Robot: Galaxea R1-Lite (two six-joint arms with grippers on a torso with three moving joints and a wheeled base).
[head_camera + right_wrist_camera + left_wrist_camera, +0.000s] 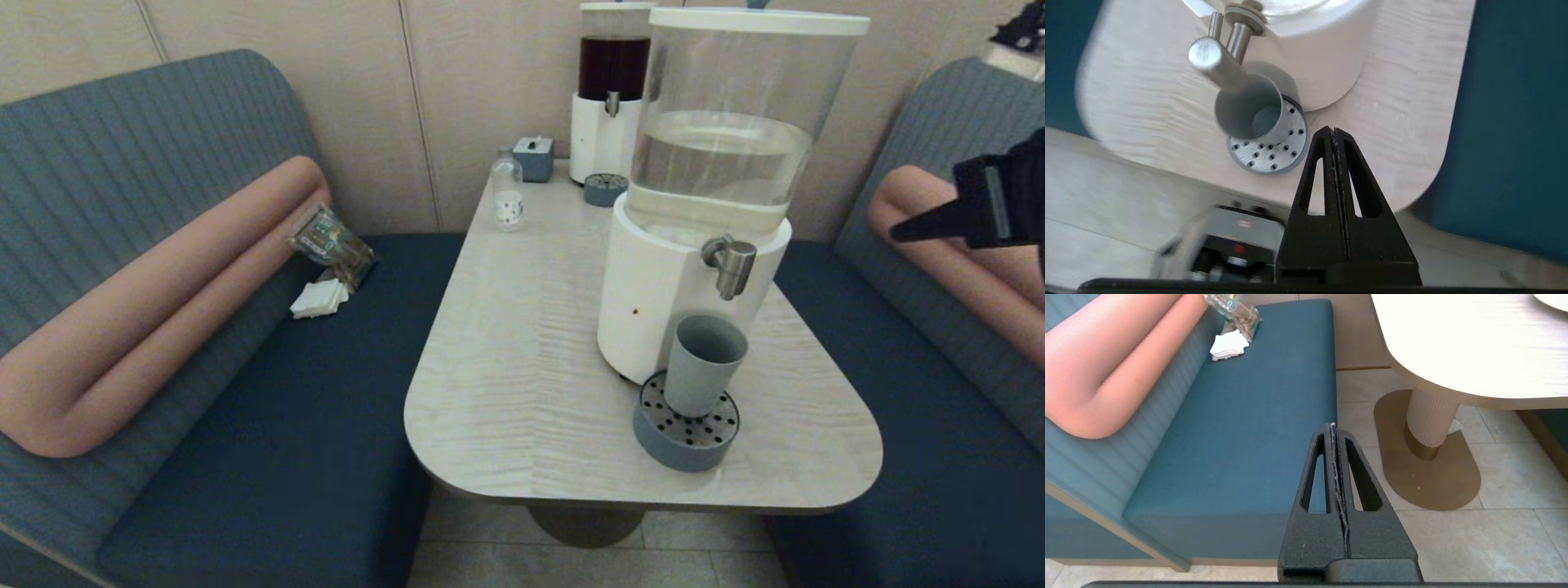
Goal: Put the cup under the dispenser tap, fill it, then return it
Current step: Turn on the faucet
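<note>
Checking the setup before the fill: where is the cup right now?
In the head view, the cup stands upright on the perforated drip tray at the table's near right, directly below the dispenser tap; neither gripper is touching it.

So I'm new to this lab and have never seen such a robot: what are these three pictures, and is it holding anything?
It is a two-armed robot seen through three cameras. The head camera looks down on a pale table between booth seats. There the cup stands on a round perforated drip tray, below the dispenser tap of the big clear-liquid dispenser. The other two cameras sit on the wrists, behind the fingers. The right gripper hangs shut above the table's edge, apart from the cup. The left gripper, also shut, is parked low over the seat edge and the floor. Neither holds anything.
</note>
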